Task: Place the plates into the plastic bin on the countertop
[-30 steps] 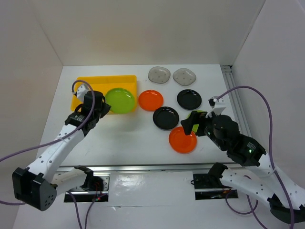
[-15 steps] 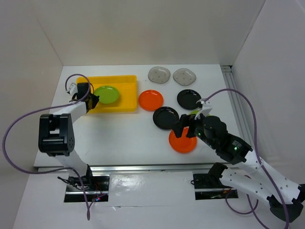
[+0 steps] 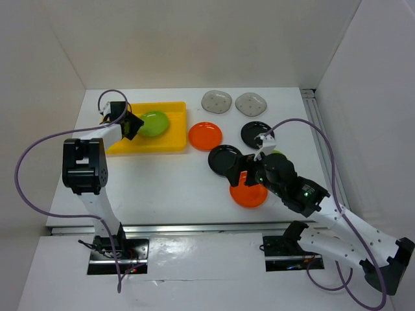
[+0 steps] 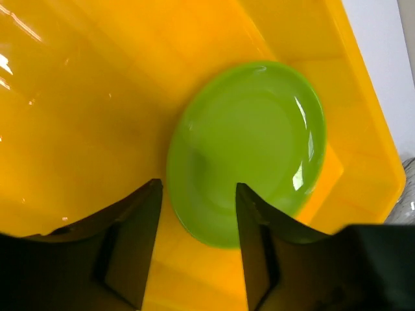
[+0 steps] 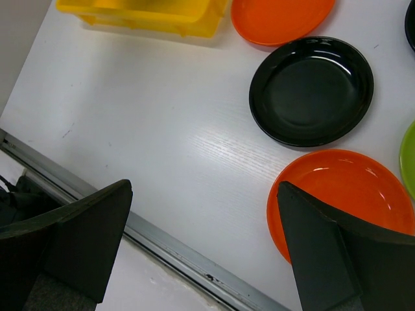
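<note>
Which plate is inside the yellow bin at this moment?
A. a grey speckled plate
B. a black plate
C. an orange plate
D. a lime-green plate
D: the left wrist view shows the lime-green plate inside the walls of the yellow bin.

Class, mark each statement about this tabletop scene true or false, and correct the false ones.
1. A lime-green plate lies in the yellow bin. True.
2. Both grey plates sit in the bin. False: they rest on the countertop, outside it.
3. The right gripper is open. True.
4. The left gripper is shut. False: it is open, over the lime-green plate.
</note>
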{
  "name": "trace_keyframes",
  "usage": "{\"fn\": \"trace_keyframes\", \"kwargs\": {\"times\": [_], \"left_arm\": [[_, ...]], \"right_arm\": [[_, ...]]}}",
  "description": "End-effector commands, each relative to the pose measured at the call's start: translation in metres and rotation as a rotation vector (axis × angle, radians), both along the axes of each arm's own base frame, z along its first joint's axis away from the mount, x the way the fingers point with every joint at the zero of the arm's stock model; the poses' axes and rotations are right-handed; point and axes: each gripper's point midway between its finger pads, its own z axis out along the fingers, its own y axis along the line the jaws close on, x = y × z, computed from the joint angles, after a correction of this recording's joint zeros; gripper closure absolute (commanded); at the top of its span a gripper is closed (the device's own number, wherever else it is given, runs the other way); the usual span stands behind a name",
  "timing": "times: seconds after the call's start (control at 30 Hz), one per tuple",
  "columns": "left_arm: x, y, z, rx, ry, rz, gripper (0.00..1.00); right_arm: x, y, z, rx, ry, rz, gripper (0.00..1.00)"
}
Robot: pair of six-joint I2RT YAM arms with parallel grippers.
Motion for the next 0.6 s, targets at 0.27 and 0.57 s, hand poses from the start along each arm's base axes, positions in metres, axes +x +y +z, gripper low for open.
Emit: {"fn": "trace_keyframes", "kwargs": {"times": [0.27,0.57], "left_arm": [[-0.032,-0.094,0.177,0.058,-0.349,-0.265,0.00],[-0.173,-0.294,0.097,-0.080,-0.323,-0.883,0.00]], "right_arm": [[0.008,-0.018,0.066,0.085,-0.125,-0.099,0.00],[-0.013,-0.090,0.125,0.112,-0.220,-0.304,0.00]]}}
